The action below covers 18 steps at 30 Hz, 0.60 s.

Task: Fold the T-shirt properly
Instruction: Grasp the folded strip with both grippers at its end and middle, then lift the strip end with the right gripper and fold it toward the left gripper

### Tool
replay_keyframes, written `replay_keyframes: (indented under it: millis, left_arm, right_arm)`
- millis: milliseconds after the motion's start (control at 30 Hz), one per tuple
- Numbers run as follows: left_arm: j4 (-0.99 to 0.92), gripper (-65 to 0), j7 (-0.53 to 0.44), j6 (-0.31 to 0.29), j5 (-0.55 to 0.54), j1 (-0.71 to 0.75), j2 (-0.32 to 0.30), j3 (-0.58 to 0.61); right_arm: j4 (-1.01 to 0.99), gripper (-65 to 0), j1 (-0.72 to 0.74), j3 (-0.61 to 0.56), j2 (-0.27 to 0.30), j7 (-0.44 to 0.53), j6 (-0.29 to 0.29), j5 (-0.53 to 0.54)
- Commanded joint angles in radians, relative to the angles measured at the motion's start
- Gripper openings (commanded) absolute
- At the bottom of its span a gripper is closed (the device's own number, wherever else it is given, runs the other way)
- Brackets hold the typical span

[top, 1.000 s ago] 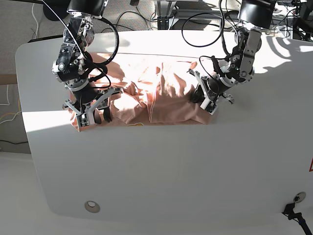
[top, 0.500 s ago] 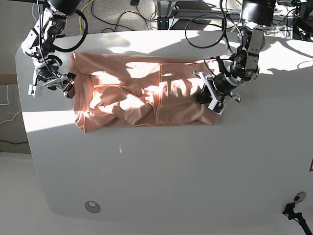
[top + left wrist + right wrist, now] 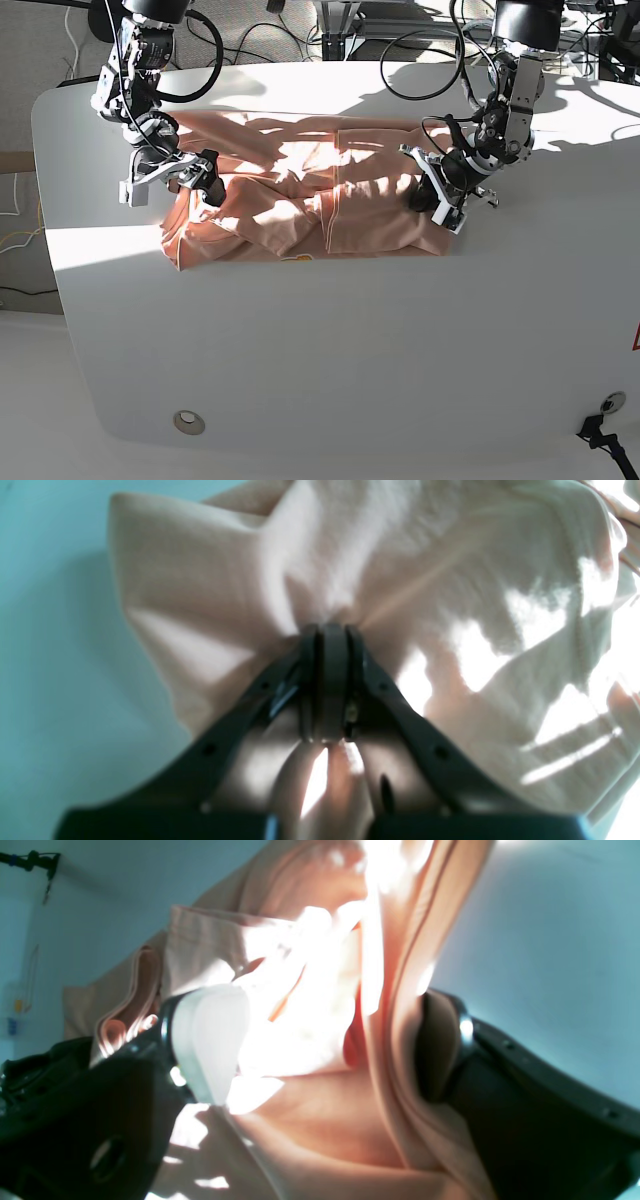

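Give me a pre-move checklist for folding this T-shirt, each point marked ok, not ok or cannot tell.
1. T-shirt lying on the table: ok.
2. Right gripper open around the folded cloth at the shirt's end: ok, a finger stands on either side.
3. Left gripper shut, tips down at the cloth: ok.
4. Cloth pinched firmly between the left fingertips: cannot tell, the tips are blurred.
5. Cloth smooth at the right gripper's end: not ok, it is bunched and creased.
6. Both arms apart from each other: ok, they work at opposite ends.

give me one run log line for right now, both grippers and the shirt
left gripper: shut | right gripper: open | T-shirt: partly folded
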Motion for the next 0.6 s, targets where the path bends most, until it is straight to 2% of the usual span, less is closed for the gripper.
replay_keyframes:
  millis: [0, 167, 200, 267, 367, 400, 567]
  left_arm:
    - [0.023, -65.0, 0.053, 0.009, 0.026, 0.010, -0.011, -0.003]
    - [0.023, -65.0, 0.053, 0.009, 0.026, 0.017, -0.011, -0.003]
    - [0.023, -65.0, 0.053, 0.009, 0.026, 0.017, -0.011, -0.003]
    - [0.023, -65.0, 0.053, 0.009, 0.026, 0.017, -0.011, -0.003]
    - [0.022, -65.0, 0.053, 0.009, 0.026, 0.017, -0.011, -0.003]
    - [0.020, -65.0, 0.053, 0.009, 0.026, 0.017, -0.011, -0.003]
    - [0.017, -65.0, 0.053, 0.009, 0.026, 0.017, -0.011, -0.003]
  right_arm:
    - [0.016, -15.1, 0.010, -0.040, -0.001, -0.003, 0.003, 0.006]
    - [0.016, -15.6, 0.016, -0.083, -0.001, 0.002, 0.002, 0.009]
    - [0.016, -17.6, 0.017, -0.083, -0.001, 0.002, 0.002, 0.006]
    - [0.016, -29.7, 0.030, -0.083, 0.004, 0.002, 0.002, 0.003]
    - [0.017, -60.1, 0.036, -0.089, 0.009, -0.003, 0.000, 0.003]
    - [0.032, -65.0, 0.036, -0.097, 0.009, -0.003, -0.003, 0.001]
    - [0.258, -65.0, -0.010, -0.224, 0.015, -0.003, -0.135, -0.060]
